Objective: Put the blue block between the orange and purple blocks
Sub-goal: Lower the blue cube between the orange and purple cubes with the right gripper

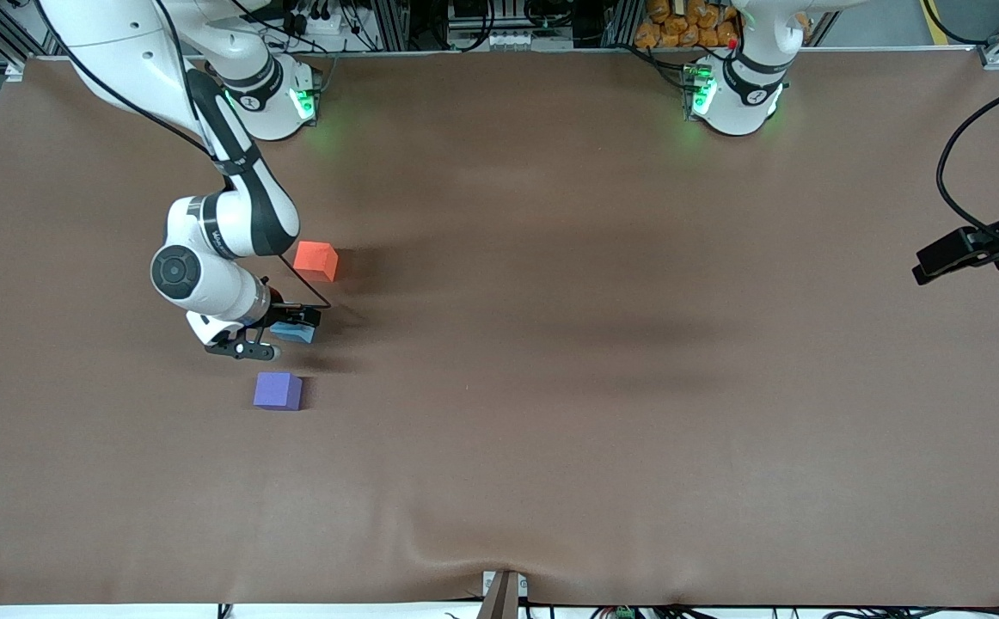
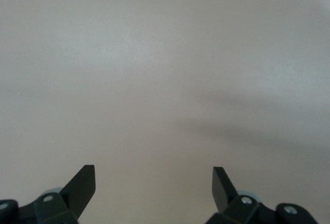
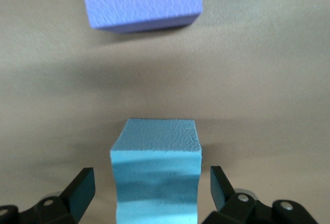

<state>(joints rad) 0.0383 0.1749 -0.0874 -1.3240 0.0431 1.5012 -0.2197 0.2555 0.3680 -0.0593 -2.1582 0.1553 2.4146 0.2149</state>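
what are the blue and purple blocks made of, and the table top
Blue block, standing between the open fingers of the right claw: probably soft foam, matte, with a pebbled top and wavy side. Purple block: likely the same foam, with a fine leathery grain and no shine. Table: apparently a brown matte mat or cloth, rippling at its near edge.

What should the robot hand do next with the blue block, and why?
Probably lift the right gripper straight up and away. Its fingers stand open, apart from the blue block, which already seems to sit on the table between the orange block and the purple block.
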